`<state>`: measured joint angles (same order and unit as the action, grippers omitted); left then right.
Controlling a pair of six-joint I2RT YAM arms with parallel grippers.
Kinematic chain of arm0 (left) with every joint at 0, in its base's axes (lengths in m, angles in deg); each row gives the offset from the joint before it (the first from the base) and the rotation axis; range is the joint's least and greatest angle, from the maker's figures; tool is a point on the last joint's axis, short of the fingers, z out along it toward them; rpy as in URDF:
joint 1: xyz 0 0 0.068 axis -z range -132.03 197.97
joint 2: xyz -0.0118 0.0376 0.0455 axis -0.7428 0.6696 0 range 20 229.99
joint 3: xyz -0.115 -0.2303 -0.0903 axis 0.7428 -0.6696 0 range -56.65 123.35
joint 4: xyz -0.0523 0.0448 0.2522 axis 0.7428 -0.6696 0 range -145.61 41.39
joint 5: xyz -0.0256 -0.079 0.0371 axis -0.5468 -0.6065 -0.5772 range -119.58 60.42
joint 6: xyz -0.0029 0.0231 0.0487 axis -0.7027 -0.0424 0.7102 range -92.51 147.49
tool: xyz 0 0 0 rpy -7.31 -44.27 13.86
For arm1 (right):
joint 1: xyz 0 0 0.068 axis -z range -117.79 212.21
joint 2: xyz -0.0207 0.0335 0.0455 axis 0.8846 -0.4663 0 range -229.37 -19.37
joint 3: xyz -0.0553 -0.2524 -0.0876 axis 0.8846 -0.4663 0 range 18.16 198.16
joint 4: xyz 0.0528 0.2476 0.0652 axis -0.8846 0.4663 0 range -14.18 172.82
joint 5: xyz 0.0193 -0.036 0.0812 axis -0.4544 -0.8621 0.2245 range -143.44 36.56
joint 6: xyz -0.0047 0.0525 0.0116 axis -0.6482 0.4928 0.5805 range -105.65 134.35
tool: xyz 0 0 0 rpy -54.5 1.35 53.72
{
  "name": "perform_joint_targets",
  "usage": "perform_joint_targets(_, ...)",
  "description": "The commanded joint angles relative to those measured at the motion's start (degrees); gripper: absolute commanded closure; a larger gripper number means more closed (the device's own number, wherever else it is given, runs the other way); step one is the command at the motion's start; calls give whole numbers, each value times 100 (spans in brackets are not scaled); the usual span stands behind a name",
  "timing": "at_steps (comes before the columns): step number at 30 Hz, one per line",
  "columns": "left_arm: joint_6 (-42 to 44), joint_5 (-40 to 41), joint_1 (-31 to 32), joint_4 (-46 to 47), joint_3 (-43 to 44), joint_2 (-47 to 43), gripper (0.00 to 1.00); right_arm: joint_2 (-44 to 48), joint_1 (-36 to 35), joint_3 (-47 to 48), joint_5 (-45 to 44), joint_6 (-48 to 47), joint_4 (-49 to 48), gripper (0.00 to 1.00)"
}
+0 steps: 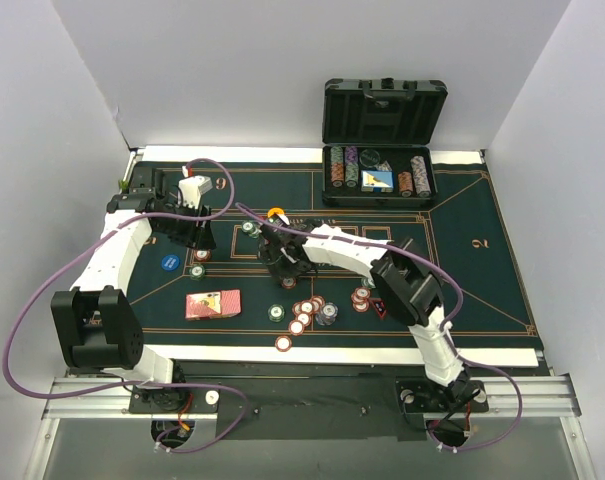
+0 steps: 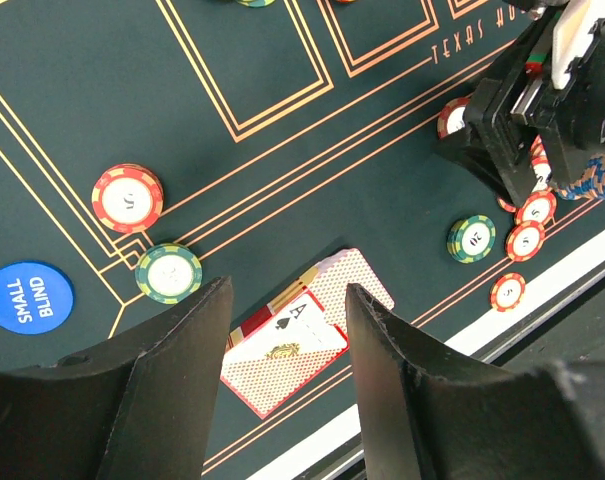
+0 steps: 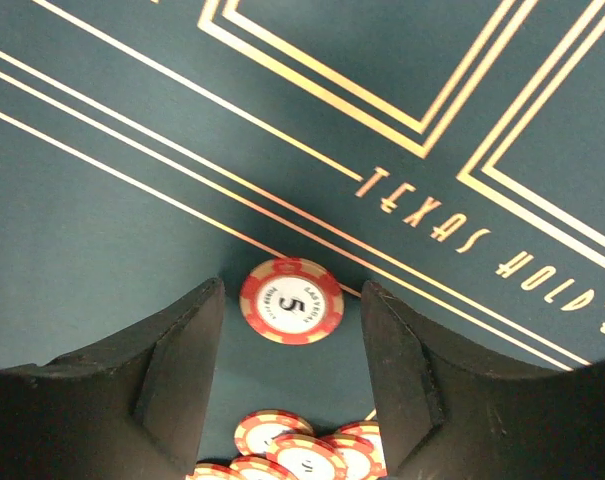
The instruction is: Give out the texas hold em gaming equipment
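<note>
A pink-red-backed card deck (image 1: pixel 213 304) lies on the felt at the front left, with an ace of spades face up on it in the left wrist view (image 2: pixel 302 345). My left gripper (image 2: pixel 287 300) is open and empty, hovering above the deck; it also shows in the top view (image 1: pixel 197 238). My right gripper (image 3: pixel 290 292) is open and empty, its jaws straddling a single red "5" chip (image 3: pixel 292 300) lying flat on the felt. A pile of red chips (image 3: pixel 302 450) lies just in front of it. The blue small-blind disc (image 2: pixel 27 296) and an orange disc (image 1: pixel 277 213) lie on the mat.
The open black case (image 1: pixel 382 140) at the back holds several chip stacks. Loose chips lie near the mat's front middle (image 1: pixel 307 310) and left (image 1: pixel 198 270). A red chip (image 2: pixel 128 197) and a green chip (image 2: pixel 169 272) lie near the blue disc. The right arm (image 2: pixel 527 110) is close by.
</note>
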<state>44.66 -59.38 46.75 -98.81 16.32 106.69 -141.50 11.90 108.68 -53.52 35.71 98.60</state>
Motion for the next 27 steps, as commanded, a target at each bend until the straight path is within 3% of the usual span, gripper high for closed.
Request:
perform_joint_targets(1, 41, -8, -28, -25, 51, -197, 41, -66, -85, 352, 25, -133, 270, 48)
perform_joint_targets(8, 67, 45, -28, -69, 95, -188, 41, 197, -59, -236, -729, -45, 376, 56)
perform_joint_targets(14, 102, 27, -28, -96, 121, -179, 41, 979, 187, -1833, -1117, 288, 25, 62)
perform_joint_targets(20, 137, 71, -28, -140, 121, -206, 40, 1937, 670, -3100, -1416, 754, -292, 65)
perform_joint_targets(27, 199, 18, 69, -228, 104, -214, 36, 2650, 803, -3734, -1671, 1001, -275, 65)
